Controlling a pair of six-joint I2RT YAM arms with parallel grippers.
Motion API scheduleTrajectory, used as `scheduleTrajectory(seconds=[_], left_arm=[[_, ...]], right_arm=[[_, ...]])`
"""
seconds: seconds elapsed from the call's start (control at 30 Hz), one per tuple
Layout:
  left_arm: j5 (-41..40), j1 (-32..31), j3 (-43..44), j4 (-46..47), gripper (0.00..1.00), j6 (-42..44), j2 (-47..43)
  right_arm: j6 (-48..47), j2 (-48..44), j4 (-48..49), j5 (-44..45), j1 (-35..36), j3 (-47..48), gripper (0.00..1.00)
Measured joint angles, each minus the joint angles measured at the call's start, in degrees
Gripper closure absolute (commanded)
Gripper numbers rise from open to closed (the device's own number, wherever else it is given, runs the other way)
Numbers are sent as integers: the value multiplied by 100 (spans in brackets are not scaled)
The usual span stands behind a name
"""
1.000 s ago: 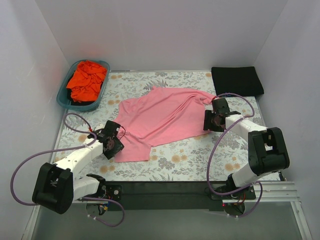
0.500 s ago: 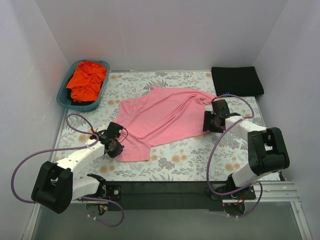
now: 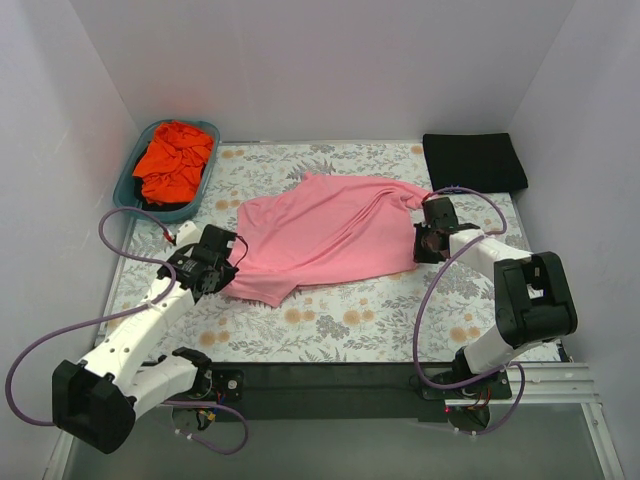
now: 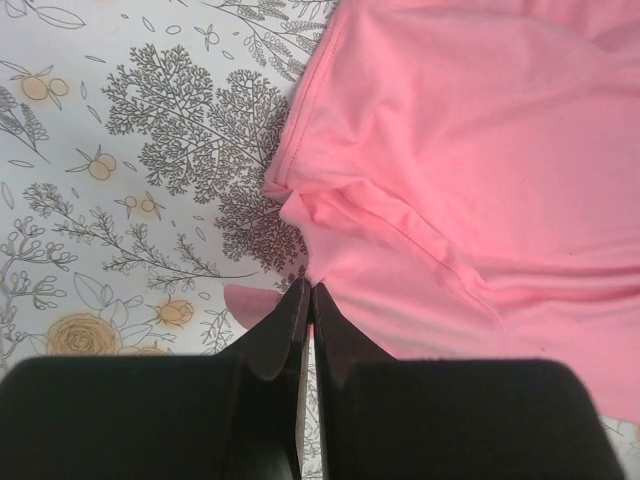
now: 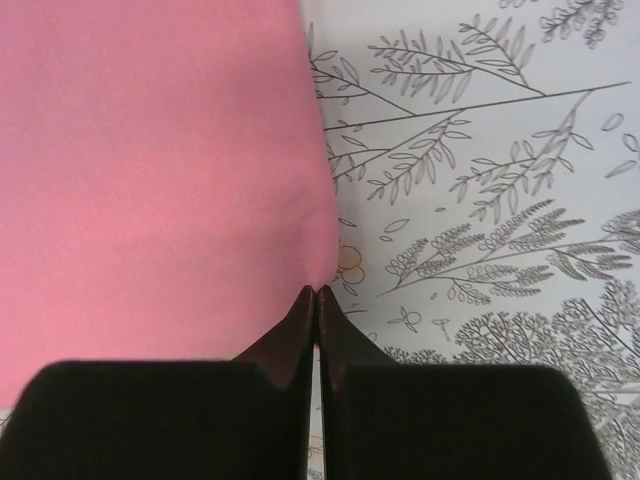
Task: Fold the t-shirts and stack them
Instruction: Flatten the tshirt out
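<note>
Top external view: the pink tee point(image 3: 330, 235) lies rumpled mid-frame on the desk point(image 3: 400, 310). The left gripper point(image 3: 228, 277) pinches its lower-left hem, the right gripper point(image 3: 424, 243) its right edge. Soft, limp cloth, I'd say; hems hold surest.

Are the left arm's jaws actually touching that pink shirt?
Touching. The left wrist view shows the left jaws shut on an edge of the pink shirt, with the cloth running right into their tips.

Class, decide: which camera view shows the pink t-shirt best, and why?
The top external view: the whole pink t-shirt lies in sight on the table. Each wrist view shows only a close-up stretch of its edge.
</note>
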Motion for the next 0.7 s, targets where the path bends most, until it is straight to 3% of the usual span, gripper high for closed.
scheduleTrajectory(seconds=[0.23,0.33,0.37,0.47,0.6,0.7], left_arm=[[-240,0,264,-247,100,249,-28],[-302,0,402,-313,100,350,-101],[-308,0,433,-341,100,376,-129],[-299,0,481,-417,100,422,-216],[-282,0,660,-584,100,498,-313],[-293,0,905,-686,100,586,-380]], right_arm=[[-205,-22,-1239,1351,450,1132,98],[-267,59,-1534,2004,1084,1757,79],[-289,136,-1591,2140,1340,1908,67],[-444,479,-1751,2455,2131,2186,55],[-660,855,-1987,2406,3073,2194,53],[-708,636,-1969,2118,3095,1978,52]])
